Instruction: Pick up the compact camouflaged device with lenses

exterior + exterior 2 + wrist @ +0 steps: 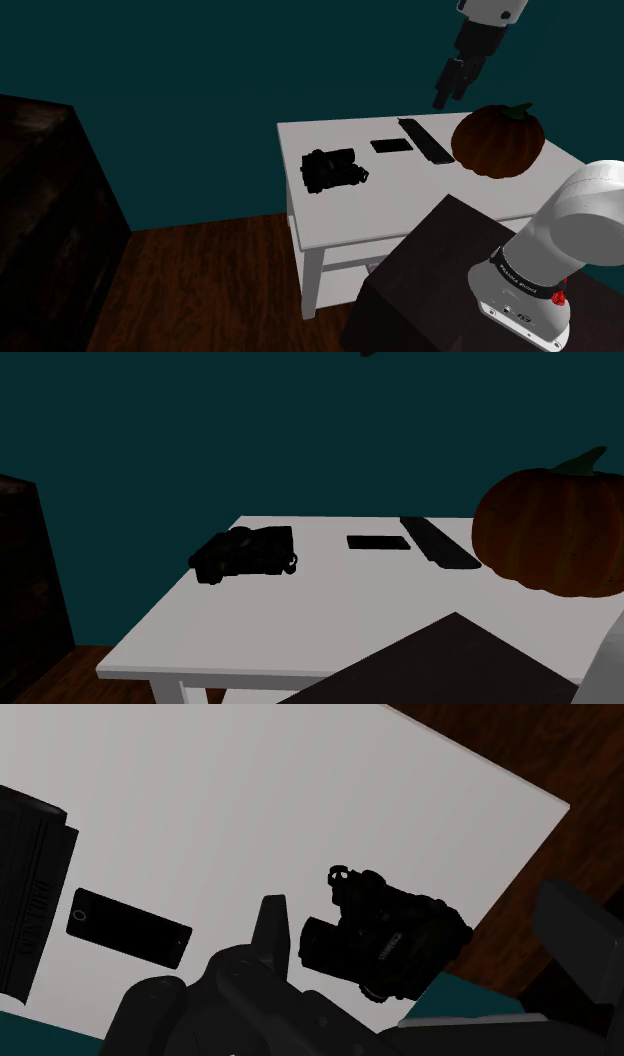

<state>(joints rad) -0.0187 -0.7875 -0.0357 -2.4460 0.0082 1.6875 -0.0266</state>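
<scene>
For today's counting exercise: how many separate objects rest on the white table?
4: a dark lensed device toward the shoulder view's left, a flat black slab in the middle, a long black bar beside it, a pumpkin at the right. The pumpkin could hide more.

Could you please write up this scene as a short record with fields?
target: dark device with lenses, lying on the white table, toward the shoulder view's left
arm: gripper open, empty, high above the table
contact: none, gripper well apart from the device
other items: flat dark phone, long dark bar, pumpkin
task status: device not yet picked up
</scene>
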